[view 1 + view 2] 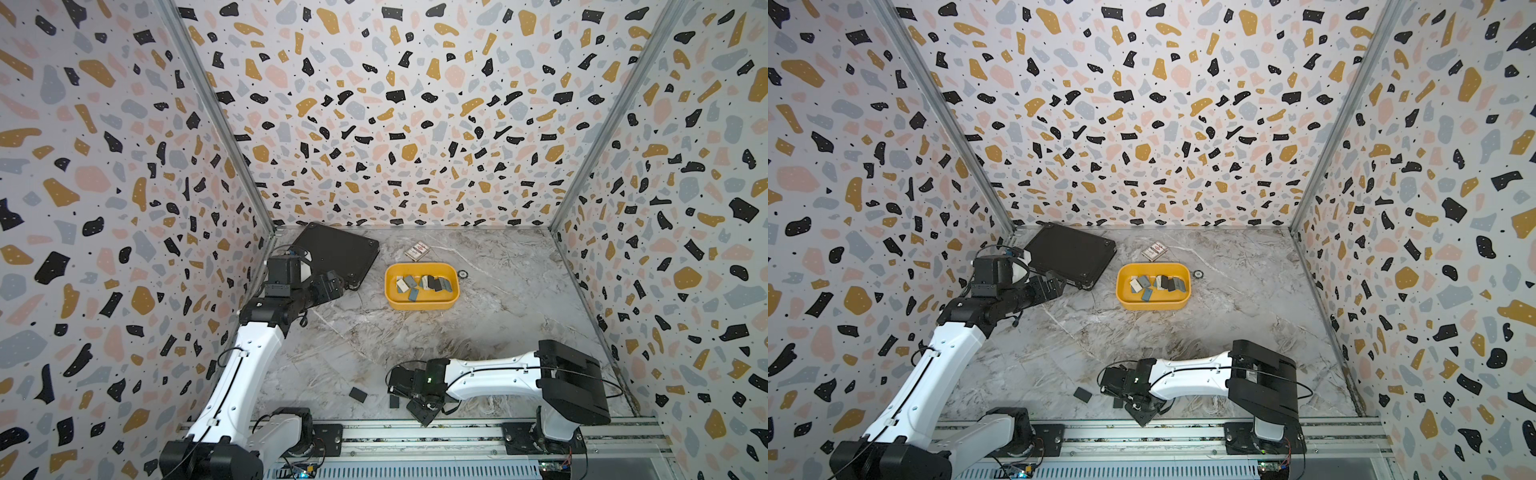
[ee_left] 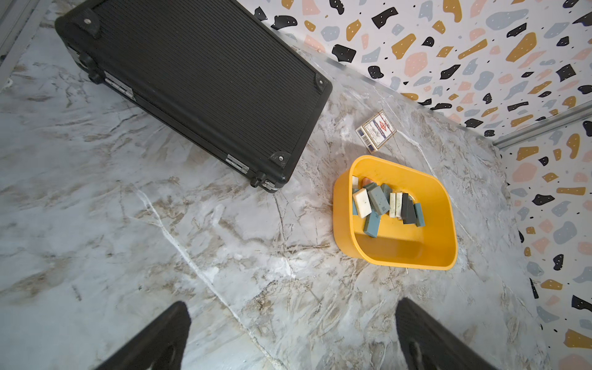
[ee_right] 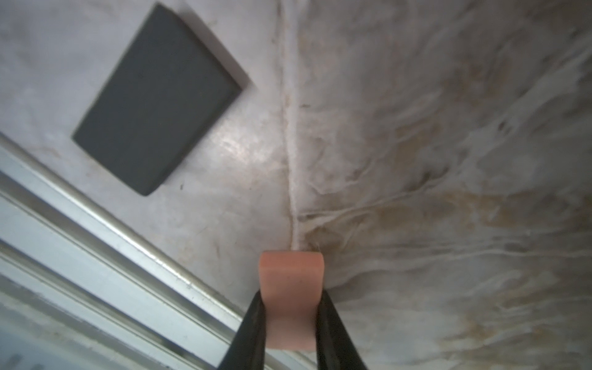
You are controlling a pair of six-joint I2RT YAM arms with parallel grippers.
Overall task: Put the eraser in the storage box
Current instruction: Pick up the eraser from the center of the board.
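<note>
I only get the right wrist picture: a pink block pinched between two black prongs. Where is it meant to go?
Observer: Into the yellow storage box, far across from the right claw holding that pink eraser.
Operator: Is the box empty?
Observer: No, a pile of erasers lies inside.
Operator: And the other arm?
Observer: Its left claw hangs open and empty beside the black case.
</note>
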